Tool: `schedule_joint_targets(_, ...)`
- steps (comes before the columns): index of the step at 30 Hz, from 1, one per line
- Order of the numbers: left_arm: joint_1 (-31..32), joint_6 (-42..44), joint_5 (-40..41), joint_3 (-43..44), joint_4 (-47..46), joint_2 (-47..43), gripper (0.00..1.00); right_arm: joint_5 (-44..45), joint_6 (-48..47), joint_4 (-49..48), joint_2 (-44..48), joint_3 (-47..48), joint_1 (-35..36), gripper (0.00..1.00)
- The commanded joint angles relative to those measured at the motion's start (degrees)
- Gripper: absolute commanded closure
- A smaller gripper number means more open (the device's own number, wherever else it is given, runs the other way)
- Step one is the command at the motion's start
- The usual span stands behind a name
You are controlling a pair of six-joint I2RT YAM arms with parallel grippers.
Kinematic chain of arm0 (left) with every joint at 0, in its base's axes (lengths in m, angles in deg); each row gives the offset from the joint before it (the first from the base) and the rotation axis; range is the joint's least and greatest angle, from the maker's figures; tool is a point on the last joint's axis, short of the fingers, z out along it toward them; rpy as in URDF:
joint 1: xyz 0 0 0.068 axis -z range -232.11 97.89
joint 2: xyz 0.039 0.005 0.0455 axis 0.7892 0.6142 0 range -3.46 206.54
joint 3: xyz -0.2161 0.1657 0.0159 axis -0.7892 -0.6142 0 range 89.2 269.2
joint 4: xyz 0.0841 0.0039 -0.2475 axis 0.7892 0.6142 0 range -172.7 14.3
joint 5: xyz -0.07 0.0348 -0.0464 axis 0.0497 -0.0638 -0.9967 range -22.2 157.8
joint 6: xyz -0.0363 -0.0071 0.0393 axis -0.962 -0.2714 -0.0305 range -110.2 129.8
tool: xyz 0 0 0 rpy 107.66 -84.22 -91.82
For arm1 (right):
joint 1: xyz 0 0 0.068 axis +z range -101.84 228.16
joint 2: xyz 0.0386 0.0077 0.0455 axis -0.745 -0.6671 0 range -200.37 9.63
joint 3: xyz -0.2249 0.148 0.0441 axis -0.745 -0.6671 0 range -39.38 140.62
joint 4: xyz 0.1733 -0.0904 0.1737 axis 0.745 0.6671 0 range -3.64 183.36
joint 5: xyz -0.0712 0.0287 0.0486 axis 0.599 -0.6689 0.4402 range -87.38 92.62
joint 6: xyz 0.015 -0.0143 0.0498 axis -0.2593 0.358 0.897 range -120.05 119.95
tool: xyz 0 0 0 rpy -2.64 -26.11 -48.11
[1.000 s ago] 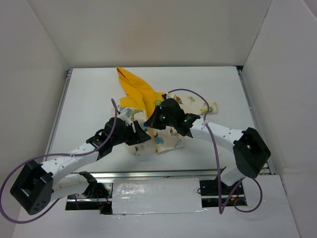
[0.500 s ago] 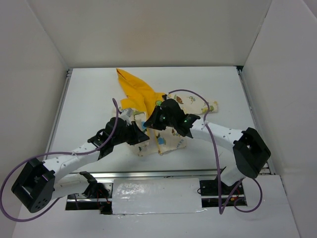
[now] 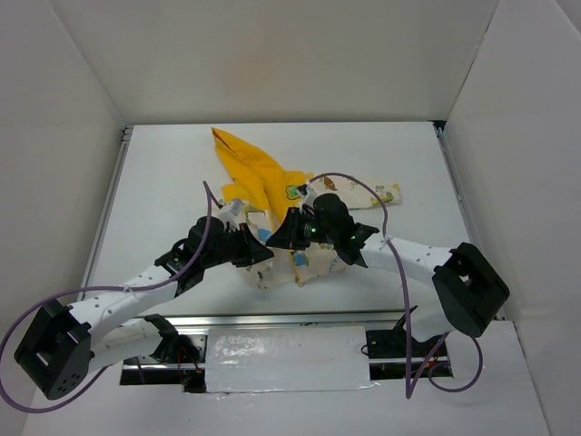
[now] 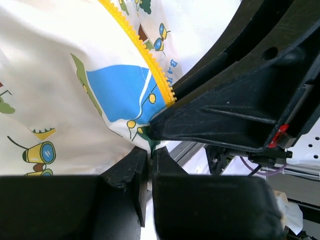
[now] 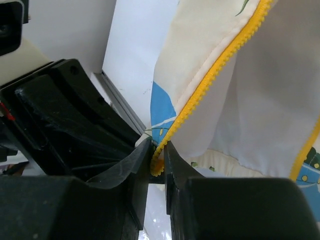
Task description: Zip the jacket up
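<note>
**Both grippers at the jacket's near edge**

The jacket (image 3: 265,182) sits mid-table (image 3: 163,182), with its yellow hood (image 3: 241,159) toward the far left. The left gripper (image 4: 149,159) is clamped tight on a fabric corner. Just beside it, the right gripper (image 5: 157,161) is opening around the zipper (image 5: 215,75) end.

Both arms reached inward, left hand (image 3: 261,253) and right hand (image 3: 276,239) tip to tip, only the left pinching the jacket (image 3: 313,262).
</note>
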Motion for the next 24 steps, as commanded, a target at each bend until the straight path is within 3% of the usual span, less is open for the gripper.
schedule_joint_targets(1,-0.3,1.5,-0.7,0.4,-3.7,-1.0,1.0,-4.5,-1.5,-4.5,1.3,-0.9,0.2,0.77)
schedule_joint_targets(3,-0.3,1.5,-0.9,0.4,-3.9,-0.4,1.0,-5.7,-1.5,-5.2,1.0,-0.7,0.1,0.71)
schedule_joint_targets(4,-0.3,1.6,-1.6,0.3,-4.2,-0.2,1.0,-5.9,-1.4,-5.5,0.9,-0.8,0.2,0.59)
schedule_joint_targets(5,-0.3,1.5,-2.1,0.3,-4.7,0.1,1.0,-6.2,-1.4,-6.1,1.0,-1.1,0.2,0.53)
schedule_joint_targets(8,-0.4,1.5,-3.6,0.0,-5.9,0.3,1.0,-7.2,-1.5,-7.4,1.5,-1.6,0.2,0.48)
schedule_joint_targets(18,-0.9,1.0,-5.0,-0.5,-6.9,-1.4,0.96,-8.9,-4.7,-8.1,2.4,-4.3,0.2,0.57)
schedule_joint_targets(24,-1.1,0.9,-4.7,-0.4,-6.4,-1.3,0.95,-7.6,-7.8,-6.0,5.0,-5.6,0.2,0.57)
